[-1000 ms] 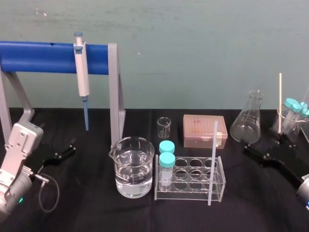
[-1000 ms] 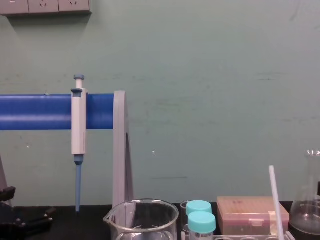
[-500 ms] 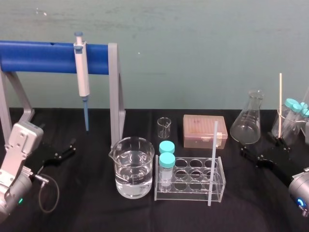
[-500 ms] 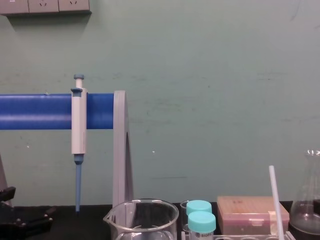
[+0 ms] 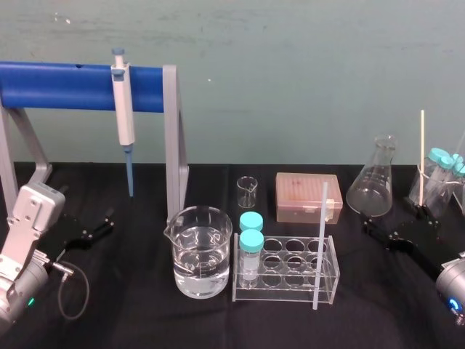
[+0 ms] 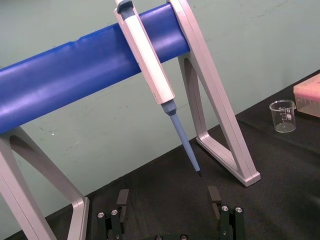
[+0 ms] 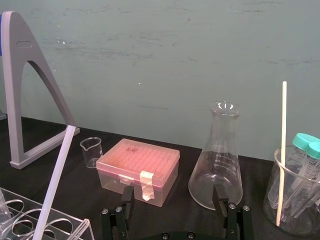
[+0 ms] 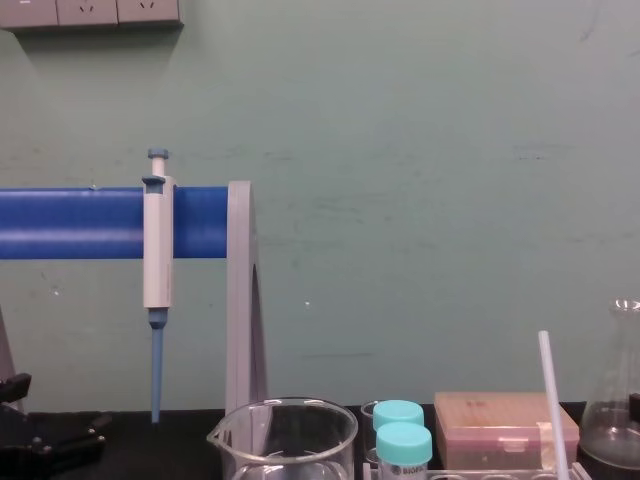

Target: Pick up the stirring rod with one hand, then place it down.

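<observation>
Hovering wide open beside the flask [image 5: 373,185], my right gripper [image 5: 392,229] is well apart from the stirring rod [image 5: 321,243], which stands nearly upright at the tube rack [image 5: 287,280]. I judge the approach comes first: move in, straddle its upper part, close. My left gripper [image 5: 102,225] idles open at the table's left.

White stirring rod [image 5: 320,236], blue bar [image 5: 73,86], black tablecloth [image 5: 145,320].

The stirring rod [image 5: 321,243], a thin, straight, translucent white stick, stands nearly upright at the right end of the test-tube rack [image 5: 287,294], its top well above it; the black right gripper [image 5: 394,227], fingers spread, hovers right of the rack
</observation>
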You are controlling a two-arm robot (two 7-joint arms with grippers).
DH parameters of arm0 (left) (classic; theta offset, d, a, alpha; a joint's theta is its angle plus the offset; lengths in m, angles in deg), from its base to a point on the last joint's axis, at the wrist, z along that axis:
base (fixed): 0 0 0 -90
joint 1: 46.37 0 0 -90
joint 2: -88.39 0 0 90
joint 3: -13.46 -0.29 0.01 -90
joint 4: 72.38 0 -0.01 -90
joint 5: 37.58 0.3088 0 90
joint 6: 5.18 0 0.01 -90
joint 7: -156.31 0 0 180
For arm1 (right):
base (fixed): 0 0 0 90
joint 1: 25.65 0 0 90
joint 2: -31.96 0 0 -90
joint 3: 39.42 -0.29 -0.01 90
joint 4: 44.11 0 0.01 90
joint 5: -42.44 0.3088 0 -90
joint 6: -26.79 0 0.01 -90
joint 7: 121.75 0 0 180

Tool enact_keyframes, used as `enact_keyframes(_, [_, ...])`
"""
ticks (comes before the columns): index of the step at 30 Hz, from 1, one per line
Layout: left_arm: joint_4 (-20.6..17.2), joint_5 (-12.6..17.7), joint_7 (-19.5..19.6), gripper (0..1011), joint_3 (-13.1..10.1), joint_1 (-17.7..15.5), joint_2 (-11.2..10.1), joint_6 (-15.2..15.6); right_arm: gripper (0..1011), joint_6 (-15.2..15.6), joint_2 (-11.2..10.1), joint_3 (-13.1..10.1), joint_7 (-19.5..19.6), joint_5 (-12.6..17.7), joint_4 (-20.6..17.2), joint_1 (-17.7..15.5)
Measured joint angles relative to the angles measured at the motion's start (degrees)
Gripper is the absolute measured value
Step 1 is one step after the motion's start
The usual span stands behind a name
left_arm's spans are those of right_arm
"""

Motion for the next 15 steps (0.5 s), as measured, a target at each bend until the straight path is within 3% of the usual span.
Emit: enact_keyframes(15, [0.0,0.0,0.0,1000,0.0,0.0,0.0,0.0,1003,-0.1,-0.1,-0.1,0.0,0.1,-0.2,-0.1])
